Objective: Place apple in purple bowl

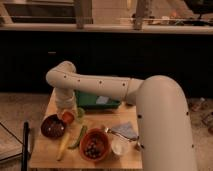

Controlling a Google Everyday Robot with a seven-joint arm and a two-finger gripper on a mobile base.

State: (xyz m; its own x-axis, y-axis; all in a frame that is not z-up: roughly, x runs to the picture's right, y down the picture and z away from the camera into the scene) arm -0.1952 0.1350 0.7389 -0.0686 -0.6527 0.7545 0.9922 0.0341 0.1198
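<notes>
The apple [67, 117] is small and red-orange. It sits directly under my gripper [66, 112] at the left of the wooden table [107, 120], held at the right rim of the purple bowl [52, 126]. The gripper comes down from the white arm's wrist and is shut on the apple. The dark purple-maroon bowl stands at the table's left edge, and its inside looks dark.
A green cup [80, 113] stands just right of the apple. A yellow banana [63, 145] and a green vegetable [78, 137] lie in front. An orange bowl with dark berries [94, 145], a white bowl [120, 146], a crumpled wrapper [123, 131] and a green tray [97, 102] are nearby.
</notes>
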